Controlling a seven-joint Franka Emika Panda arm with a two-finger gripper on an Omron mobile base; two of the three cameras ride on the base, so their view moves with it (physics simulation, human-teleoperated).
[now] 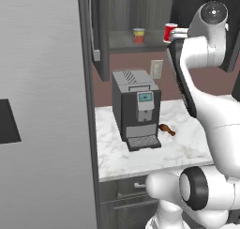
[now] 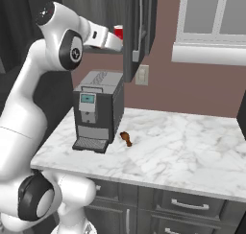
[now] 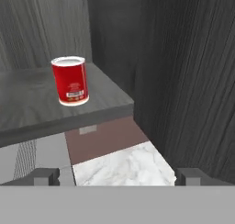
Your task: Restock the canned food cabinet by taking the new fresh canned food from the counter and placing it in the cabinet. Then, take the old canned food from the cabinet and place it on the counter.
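Note:
The old canned food, a bright red can (image 3: 69, 81), stands upright near the front right edge of the grey shelf (image 3: 27, 106) in the open dark cabinet (image 1: 126, 7). It also appears as the red can (image 1: 170, 32) and red can (image 2: 118, 32). The new yellow-and-red can (image 1: 138, 35) stands on the same shelf, to the left of the red one. My gripper (image 3: 117, 177) hovers in front of the shelf, a little below and short of the red can. It is open, fingers wide apart, with nothing between them. The hand (image 1: 178, 34) sits just right of the red can.
A dark coffee machine (image 1: 136, 108) stands on the white marble counter (image 2: 182, 146) under the cabinet, with a small brown object (image 1: 167, 129) beside it. An open cabinet door (image 2: 139, 27) hangs right of the shelf. A grey fridge (image 1: 42, 106) stands on the left, and drawers (image 2: 182, 204) sit below.

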